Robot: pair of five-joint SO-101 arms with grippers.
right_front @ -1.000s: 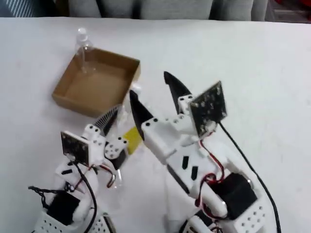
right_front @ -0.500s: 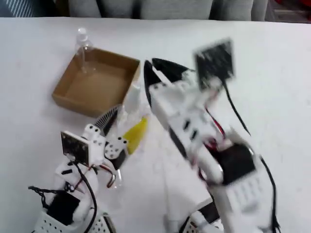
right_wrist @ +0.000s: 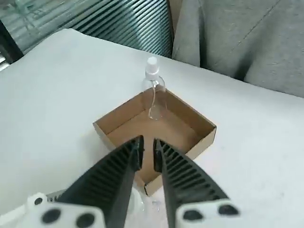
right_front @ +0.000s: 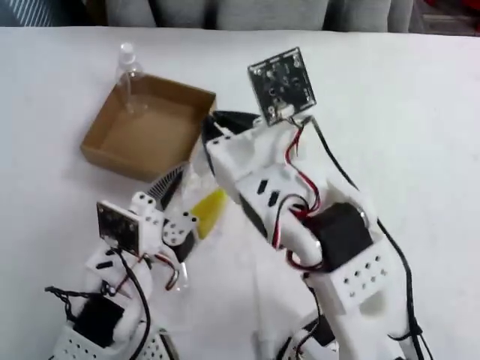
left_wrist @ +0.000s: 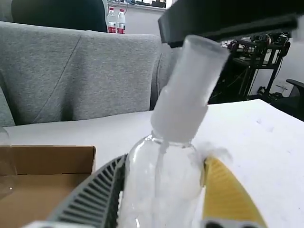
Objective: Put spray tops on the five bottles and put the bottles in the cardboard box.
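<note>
Overhead, I see the square, open-topped cardboard box (right_front: 150,136) sitting on the white table (right_front: 420,112), its brown floor matte and bare. A clear round bottle with a white spray top, the boxed bottle (right_front: 129,71), stands upright in the box's far corner. Near the box, the left gripper (right_front: 196,184) is clamped on a second clear bottle, the held bottle (right_front: 199,172), and the right gripper (right_front: 221,121) hangs just above it, beside the box's near wall. From the left wrist, the held bottle's glossy, rounded shoulders sit squeezed between a grey ribbed finger (left_wrist: 97,199) and a smooth yellow finger (left_wrist: 228,194). A frosted, cylindrical spray top (left_wrist: 187,95) sits tilted on the bottle's neck, with the right gripper's flat black underside just over it. I cannot tell whether the two touch. A grey fabric sofa (left_wrist: 71,76) lies beyond the table. From the right wrist, the two black ribbed fingers (right_wrist: 118,175) are drawn almost together, a thin slit between their tips and nothing in it. They point toward the box, where the boxed bottle stands against the far wall.
</note>
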